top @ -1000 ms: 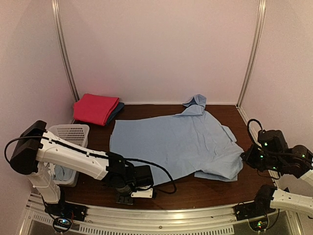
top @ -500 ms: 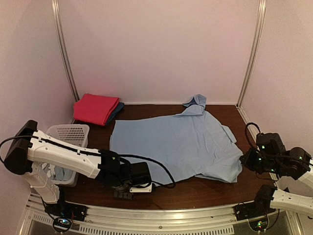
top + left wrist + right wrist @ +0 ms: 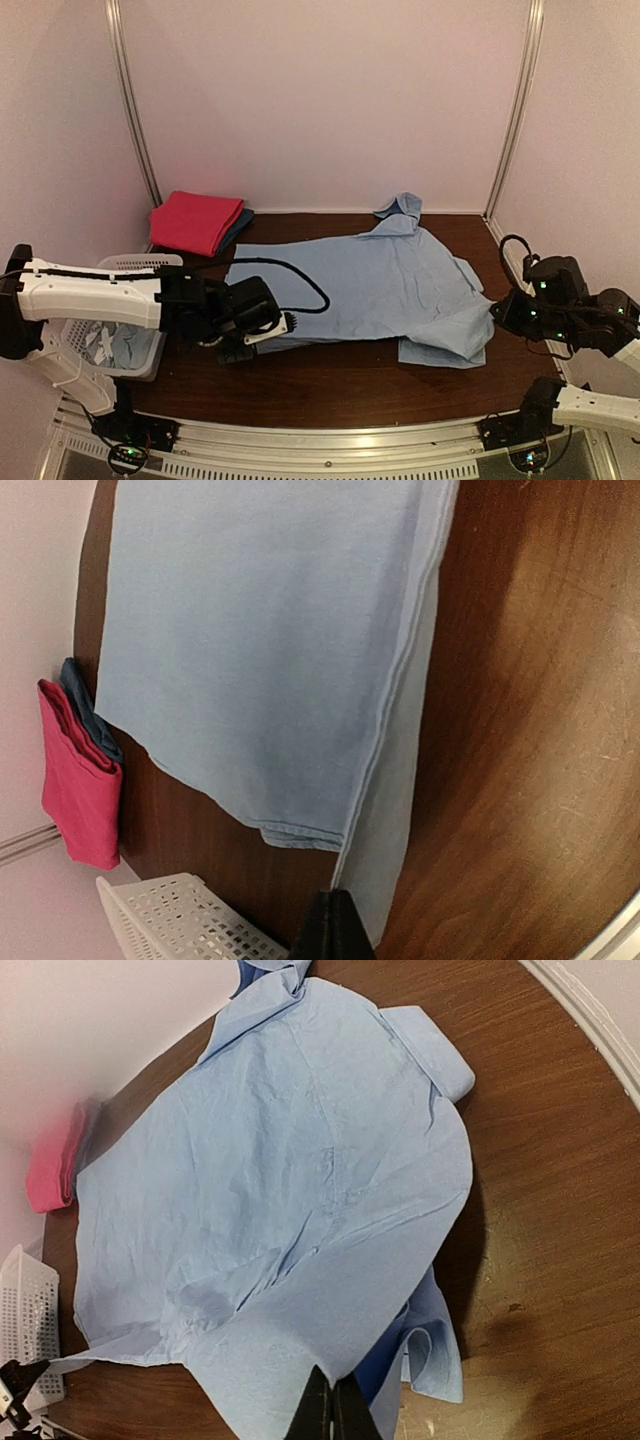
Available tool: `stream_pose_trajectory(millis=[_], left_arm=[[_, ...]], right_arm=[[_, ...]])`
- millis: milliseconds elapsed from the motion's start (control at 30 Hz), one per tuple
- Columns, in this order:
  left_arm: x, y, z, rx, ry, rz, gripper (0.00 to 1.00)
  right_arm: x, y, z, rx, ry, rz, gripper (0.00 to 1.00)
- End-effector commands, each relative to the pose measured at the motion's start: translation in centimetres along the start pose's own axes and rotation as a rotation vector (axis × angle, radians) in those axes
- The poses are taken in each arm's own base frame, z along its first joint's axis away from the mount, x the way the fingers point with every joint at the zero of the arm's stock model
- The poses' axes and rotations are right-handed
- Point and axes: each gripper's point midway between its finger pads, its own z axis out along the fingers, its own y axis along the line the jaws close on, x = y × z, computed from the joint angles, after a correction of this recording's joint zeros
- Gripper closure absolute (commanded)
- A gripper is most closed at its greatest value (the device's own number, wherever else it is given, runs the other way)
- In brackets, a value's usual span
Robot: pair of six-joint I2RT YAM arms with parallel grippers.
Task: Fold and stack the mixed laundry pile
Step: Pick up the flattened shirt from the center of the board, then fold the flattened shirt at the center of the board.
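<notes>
Pinching the light blue shirt (image 3: 370, 285) at two edges: my left pincer (image 3: 334, 905) is clamped shut on its near hem, my right pincer (image 3: 329, 1385) is clamped shut on its sleeve-side edge. Seen from above, the shirt lies spread on the brown table (image 3: 400, 385) — at 3 o'clock from my left pincer, 9 o'clock from my right.

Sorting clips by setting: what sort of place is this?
Probably a robot test booth: bare walls with metal posts, an aluminium rail at the table edge, a blue shirt laid out.
</notes>
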Motion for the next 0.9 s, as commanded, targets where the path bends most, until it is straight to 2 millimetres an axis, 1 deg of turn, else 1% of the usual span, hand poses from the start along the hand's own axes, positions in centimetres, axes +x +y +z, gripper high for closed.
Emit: stream_pose_trajectory(millis=[0,33,67,133,233,300,333,400,500,600,700,733,800,867], left_arm=[[-0.3,2.6,-0.8,-0.075,-0.018,-0.064,1.0],[-0.3,2.8,-0.4,-0.083,-0.01,-0.069,1.0],[-0.3,3.2,0.0,-0.095,0.0,-0.077,1.0],[-0.4,3.4,0.8,-0.099,0.015,-0.07,1.0],[-0.4,3.3,1.9,-0.122,0.048,-0.02,1.0],[-0.3,3.0,2.7,-0.115,0.065,0.01,1.0],[-0.4,2.6,2.9,-0.103,0.065,0.021,1.0],[-0.4,2.7,3.3,-0.117,0.068,0.026,1.0],[-0.3,4.0,3.5,-0.139,0.068,-0.02,1.0],[0.1,6.0,3.6,-0.155,0.067,-0.071,1.0],[-0.1,6.9,3.8,-0.17,0.066,-0.062,1.0],[-0.2,7.1,4.0,-0.174,0.068,-0.061,1.0],[-0.3,7.5,4.5,-0.178,0.081,-0.06,1.0],[0.2,8.3,5.1,-0.198,0.11,-0.068,1.0]], right_arm=[[-2.0,1.7,0.7,0.035,-0.048,-0.11,1.0],[-2.8,2.4,0.7,0.042,-0.062,-0.129,1.0],[-3.4,3.0,1.1,0.056,-0.072,-0.154,1.0],[-4.4,4.2,2.0,0.088,-0.07,-0.215,1.0],[-4.9,5.0,4.0,0.154,-0.036,-0.297,1.0],[-5.0,5.5,5.4,0.161,-0.009,-0.33,1.0],[-5.0,5.4,6.1,0.168,0.007,-0.339,1.0],[-4.9,5.2,7.4,0.178,0.03,-0.349,1.0],[-5.8,5.3,8.5,0.168,0.026,-0.345,1.0],[-7.9,6.0,9.0,0.152,-0.009,-0.354,1.0],[-9.7,6.8,9.7,0.134,-0.034,-0.358,1.0],[-10.3,7.2,10.3,0.127,-0.039,-0.361,1.0],[-10.7,7.5,11.6,0.126,-0.027,-0.373,1.0],[-10.9,8.2,13.0,0.104,-0.009,-0.386,1.0]])
